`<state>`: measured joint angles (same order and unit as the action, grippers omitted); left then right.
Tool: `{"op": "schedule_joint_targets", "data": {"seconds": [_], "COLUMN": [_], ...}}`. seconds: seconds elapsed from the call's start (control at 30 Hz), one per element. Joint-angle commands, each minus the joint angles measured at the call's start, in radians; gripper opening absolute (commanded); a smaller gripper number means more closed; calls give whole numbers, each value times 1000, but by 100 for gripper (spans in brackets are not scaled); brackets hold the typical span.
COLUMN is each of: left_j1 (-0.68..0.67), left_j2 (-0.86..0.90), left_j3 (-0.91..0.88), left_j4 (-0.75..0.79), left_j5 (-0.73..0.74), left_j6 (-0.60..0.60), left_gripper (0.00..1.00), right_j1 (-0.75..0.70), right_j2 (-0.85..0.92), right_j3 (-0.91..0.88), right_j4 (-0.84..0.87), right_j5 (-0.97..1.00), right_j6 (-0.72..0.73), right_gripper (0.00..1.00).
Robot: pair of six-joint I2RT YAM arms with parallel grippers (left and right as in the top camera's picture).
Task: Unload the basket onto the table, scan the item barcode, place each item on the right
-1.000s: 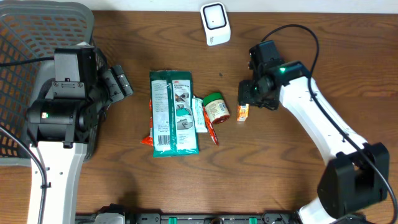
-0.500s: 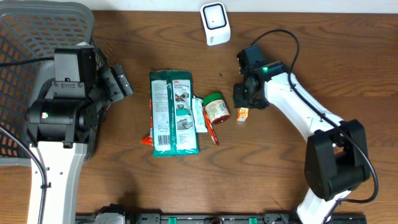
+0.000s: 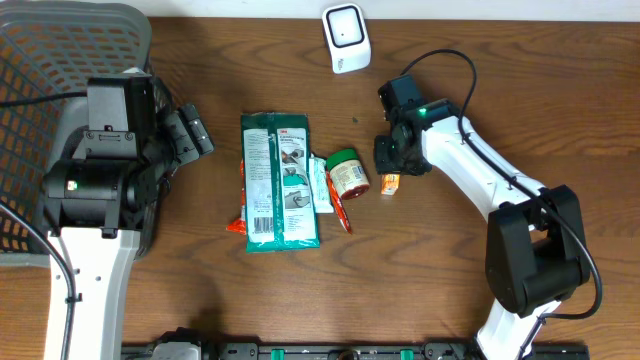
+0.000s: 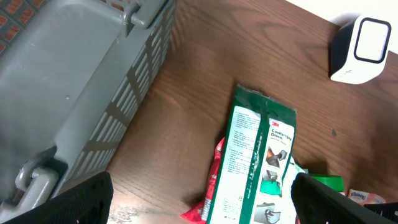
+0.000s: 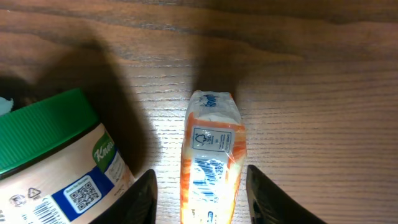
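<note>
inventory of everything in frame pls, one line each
table: 1, brown wood, under everything
basket: 1, grey, far left
scanner: 1, white, top centre
green packet: 1, green, centre
red packet: 1, red, peeking from under green packet's lower left corner
sachet: 1, white-green, between green packet and jar
jar: 1, green lid, on its side
red strip: 1, red, just below jar
box: 1, orange, right of jar
left gripper: 1, black, open, beside basket
right gripper: 1, black, open, astride box
</note>
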<state>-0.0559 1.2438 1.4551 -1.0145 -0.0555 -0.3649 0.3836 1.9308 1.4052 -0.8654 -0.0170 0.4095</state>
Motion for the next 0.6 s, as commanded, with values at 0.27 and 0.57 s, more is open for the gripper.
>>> {"op": "schedule_joint_targets", "data": {"seconds": [0.27,0.57], "left_j1": [3,3], "left_j2": [4,4], "left_j3": [8,8], "left_j4": [-2,-2], "left_j5": [-9,-9], "left_j6": [13,13], "left_gripper": [91,91], "right_j1": [5,4], "right_j2": [20,20], "right_j3": [5,5], "right_j4": [-1,-6], "right_j5": [16,20], "right_j6": [2,1], "right_gripper": [26,16]}}
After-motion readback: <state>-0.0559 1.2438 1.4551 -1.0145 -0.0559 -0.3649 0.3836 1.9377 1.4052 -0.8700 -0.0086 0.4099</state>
